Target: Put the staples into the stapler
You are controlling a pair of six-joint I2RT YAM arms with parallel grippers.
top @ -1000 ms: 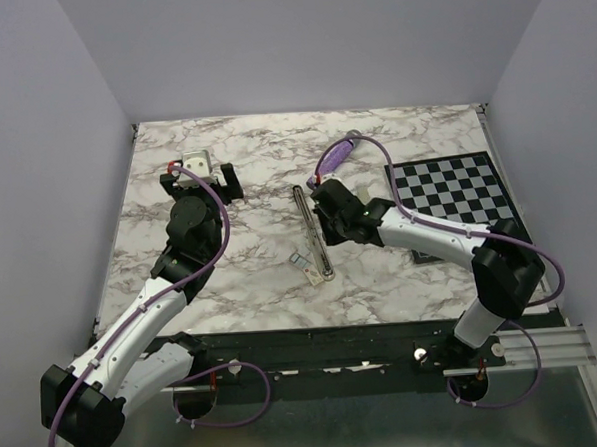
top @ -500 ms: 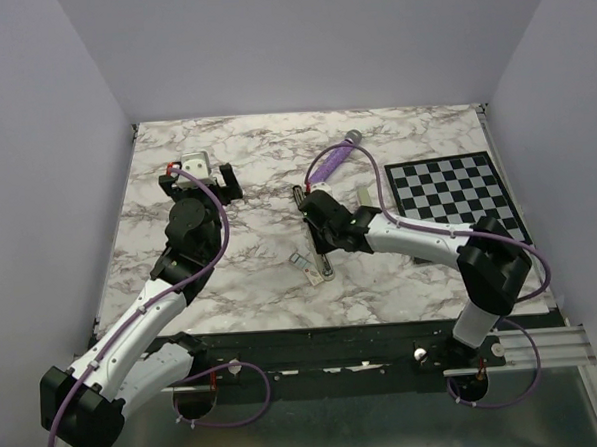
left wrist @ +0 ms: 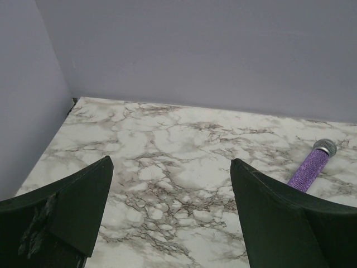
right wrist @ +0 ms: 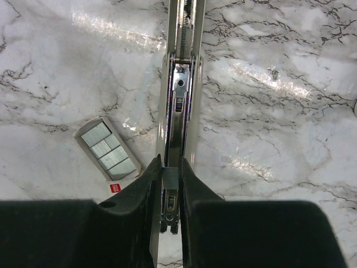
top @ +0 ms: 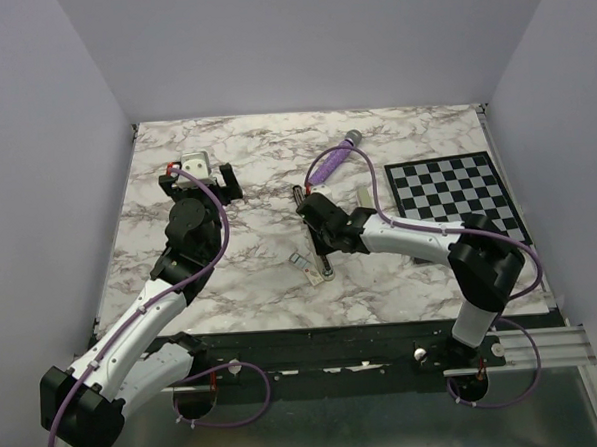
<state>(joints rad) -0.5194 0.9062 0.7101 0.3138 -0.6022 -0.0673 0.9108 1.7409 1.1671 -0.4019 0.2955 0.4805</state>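
The stapler (right wrist: pixel 182 95) lies opened out flat on the marble table, its metal rail and spring facing up; in the top view its near end (top: pixel 327 271) shows below my right arm. My right gripper (right wrist: pixel 170 174) hovers over the rail's near end, shut on a small grey block of staples (right wrist: pixel 170 178) held between its fingertips. The cream-white staple box (right wrist: pixel 106 149) lies open just left of the stapler, showing several grey strips (top: pixel 300 260). My left gripper (left wrist: pixel 170 190) stands open and empty at the far left of the table (top: pixel 211 175), away from everything.
A purple microphone with a grey tip (top: pixel 333 160) lies beyond the stapler and also shows in the left wrist view as the microphone (left wrist: pixel 310 169). A checkerboard (top: pixel 457 190) covers the right side. A small pale strip (top: pixel 361 195) lies near the board.
My right gripper has moved left and nearer along the stapler with the staples in it, mostly in the first half second. The left arm has not moved.
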